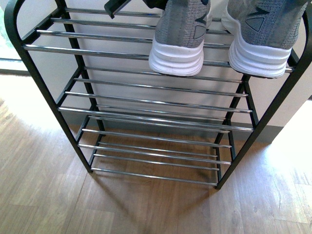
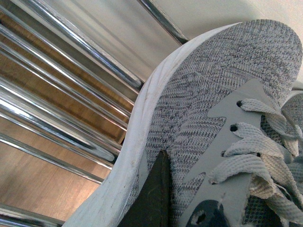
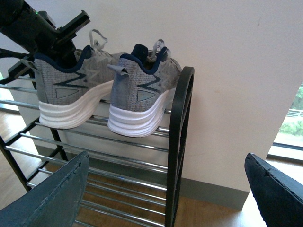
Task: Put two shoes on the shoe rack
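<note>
Two grey knit sneakers stand heel-out on the top tier of the black shoe rack (image 1: 161,102). The left sneaker (image 1: 178,34) rests on the bars with its white heel overhanging the front bar. My left gripper (image 2: 182,208) is shut on this sneaker (image 2: 203,85), one dark finger (image 2: 154,194) pressed on its side by the laces. In the right wrist view the left arm (image 3: 42,28) reaches into that sneaker's (image 3: 61,90) collar. The other sneaker (image 1: 261,29) sits at the rack's right end, untouched. My right gripper (image 3: 163,198) is open beside the rack's side frame (image 3: 182,142), holding nothing.
The rack's lower tiers of silver bars (image 1: 156,161) hold nothing. It stands on a wooden floor (image 1: 48,195) against a cream wall (image 3: 227,71) with a grey skirting board (image 3: 213,194). A window (image 3: 291,123) lies to the right.
</note>
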